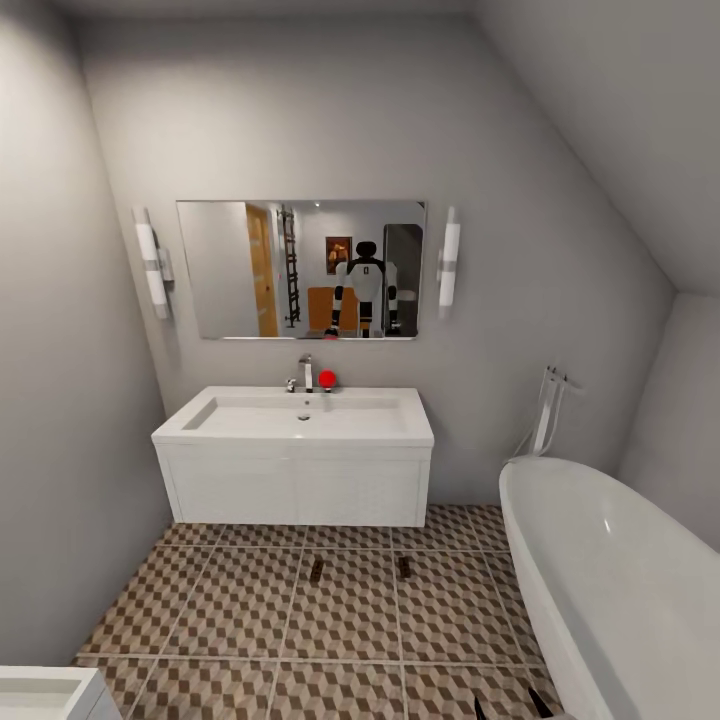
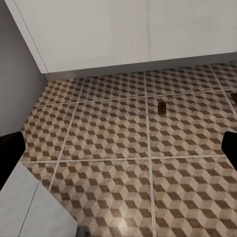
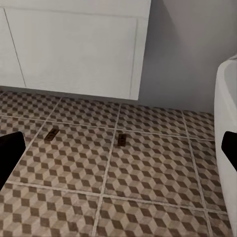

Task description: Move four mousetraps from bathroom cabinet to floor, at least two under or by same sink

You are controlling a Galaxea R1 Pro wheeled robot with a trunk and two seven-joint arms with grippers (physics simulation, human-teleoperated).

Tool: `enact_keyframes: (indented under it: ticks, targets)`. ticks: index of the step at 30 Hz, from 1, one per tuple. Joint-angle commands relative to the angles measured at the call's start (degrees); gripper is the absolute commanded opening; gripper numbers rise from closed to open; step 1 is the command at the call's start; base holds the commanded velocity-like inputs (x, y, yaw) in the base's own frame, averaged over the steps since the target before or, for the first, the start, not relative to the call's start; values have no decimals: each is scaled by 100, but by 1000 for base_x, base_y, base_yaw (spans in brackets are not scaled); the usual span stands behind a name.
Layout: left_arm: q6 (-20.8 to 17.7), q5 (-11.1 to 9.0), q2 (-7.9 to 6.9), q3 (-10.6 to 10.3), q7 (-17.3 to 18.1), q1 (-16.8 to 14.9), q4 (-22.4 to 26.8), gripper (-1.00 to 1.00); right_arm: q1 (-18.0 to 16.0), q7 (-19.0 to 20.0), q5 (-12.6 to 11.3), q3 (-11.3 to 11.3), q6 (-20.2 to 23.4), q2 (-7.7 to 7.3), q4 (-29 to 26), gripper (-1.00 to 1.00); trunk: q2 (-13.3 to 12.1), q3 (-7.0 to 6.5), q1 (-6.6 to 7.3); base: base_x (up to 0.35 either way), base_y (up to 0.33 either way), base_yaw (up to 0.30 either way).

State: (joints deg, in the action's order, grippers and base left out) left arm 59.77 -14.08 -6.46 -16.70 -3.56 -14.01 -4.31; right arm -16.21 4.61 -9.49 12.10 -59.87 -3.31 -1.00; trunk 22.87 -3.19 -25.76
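Two mousetraps lie flat on the cube-patterned bathroom floor (image 1: 240, 610), a tile's width in front of the sink (image 1: 300, 415) and its white vanity: one to the left (image 1: 316, 571), one to the right (image 1: 404, 567). The right wrist view shows both mousetraps, one (image 3: 51, 134) beside the other (image 3: 121, 139). The left wrist view shows one mousetrap (image 2: 162, 106) and part of the other. My left gripper (image 2: 118, 150) and right gripper (image 3: 120, 150) hover open above the tiles with nothing between their fingers. The cabinet is out of direct view.
A white oval bathtub (image 1: 620, 560) fills the right side. The corner of a small white drawer unit (image 1: 50, 695) stands at the lower left. Grey walls close in on the left and behind the vanity. A mirror (image 1: 300, 270) reflects my body.
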Motion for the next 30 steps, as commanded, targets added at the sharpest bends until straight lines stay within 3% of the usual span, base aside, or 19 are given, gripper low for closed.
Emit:
enact_keyframes:
  ticks: [1,9,30]
  targets:
    - [23,-8,3,-51,-38,-6,-18,100,-1,48,-61,21,-13,0,3,100,4,2,-2,0,0,0]
    - [23,-10,12,-50,-39,-6,-18,100,2,40,-61,21,-13,5,3,100,4,3,-2,0,0,77]
    - [23,-8,22,-51,-39,-6,-18,100,1,-88,-61,21,-13,6,3,100,4,43,-2,0,0,276]
